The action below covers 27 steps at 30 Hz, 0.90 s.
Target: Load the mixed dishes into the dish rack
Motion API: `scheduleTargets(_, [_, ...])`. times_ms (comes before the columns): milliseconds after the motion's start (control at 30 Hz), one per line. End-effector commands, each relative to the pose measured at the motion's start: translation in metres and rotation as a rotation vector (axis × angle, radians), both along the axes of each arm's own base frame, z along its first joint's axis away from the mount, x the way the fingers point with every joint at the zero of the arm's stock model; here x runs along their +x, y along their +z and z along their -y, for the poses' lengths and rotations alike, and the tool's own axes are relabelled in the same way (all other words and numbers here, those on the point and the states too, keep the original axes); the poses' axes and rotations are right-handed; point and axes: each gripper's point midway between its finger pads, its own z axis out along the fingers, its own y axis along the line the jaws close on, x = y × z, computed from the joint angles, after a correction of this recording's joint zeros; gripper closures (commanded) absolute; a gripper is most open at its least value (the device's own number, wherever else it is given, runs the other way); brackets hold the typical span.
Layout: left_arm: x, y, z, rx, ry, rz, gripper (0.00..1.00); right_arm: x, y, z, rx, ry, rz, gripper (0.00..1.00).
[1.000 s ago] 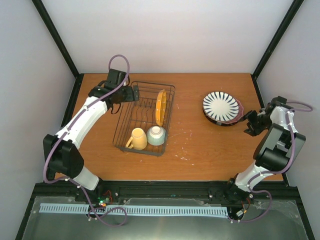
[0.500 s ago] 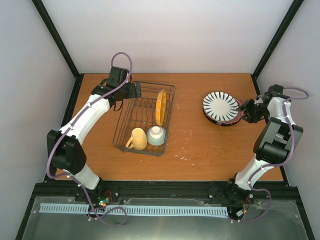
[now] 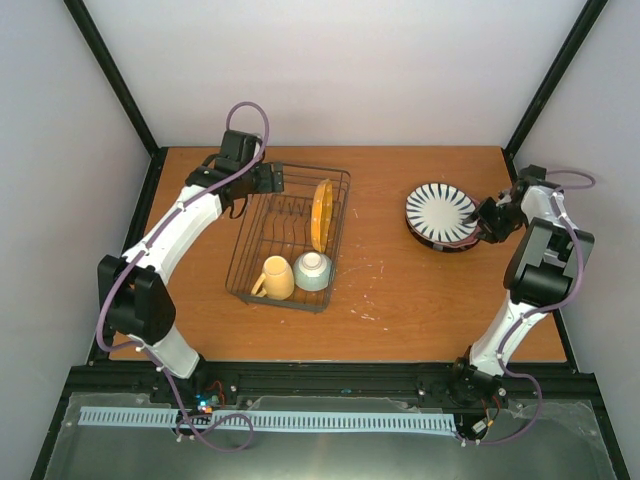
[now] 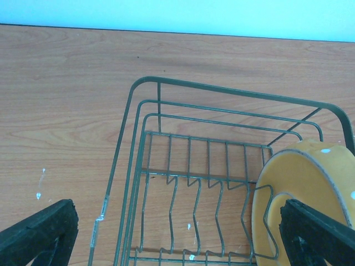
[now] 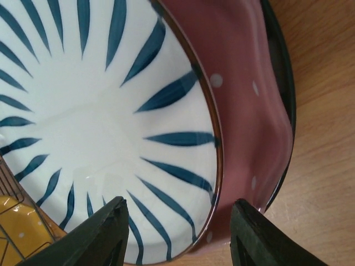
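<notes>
The right arm stretches sideways, its pincer (image 3: 487,222) apart at the rim of the black-and-white striped plate (image 3: 440,208) — it lies on the pink plate (image 5: 244,111), well apart from the dish rack (image 3: 240,250). The left pincer (image 3: 268,180), apart too, hovers at the rack's far-left corner.

The right gripper (image 3: 484,222) has moved in slightly from just off to the right of the plate stack; it now sits at the stack's right rim; in the wrist view the edges of the black-and-white striped plate (image 5: 100,111) and the pink plate (image 5: 244,83) show between its parted fingers; the left gripper (image 3: 271,178) has edged slightly toward the far end of the dish rack (image 3: 236,250).
</notes>
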Motion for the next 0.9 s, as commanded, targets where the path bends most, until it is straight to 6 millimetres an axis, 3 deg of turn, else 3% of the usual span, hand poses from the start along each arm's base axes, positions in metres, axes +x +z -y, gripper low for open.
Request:
scheduleTargets(0, [0.010,0.018,0.001,0.024,-0.013,0.058,0.00,0.010,-0.004,0.007,-0.039,-0.011,0.000,0.50])
scheduleTargets(433, [0.010,0.009,-0.004,0.072,-0.006,0.043,0.00,0.016,-0.041,-0.003,-0.033,0.005,-0.067,0.52])
scheduleTargets(533, [0.012,0.006,-0.006,0.080,-0.002,0.039,0.00,0.018,-0.050,-0.009,-0.023,0.021,-0.087,0.64])
scheduleTargets(600, [0.012,0.004,-0.006,0.083,-0.001,0.032,0.00,0.019,-0.053,-0.012,-0.016,0.030,-0.092,0.76])
scheduleTargets(667, [0.012,0.003,-0.005,0.083,-0.004,0.031,0.00,0.018,-0.055,-0.015,-0.014,0.037,-0.096,0.96])
scheduleTargets(867, [0.014,0.007,-0.001,0.057,-0.014,0.035,0.00,0.015,-0.050,-0.024,0.019,0.063,-0.066,0.97])
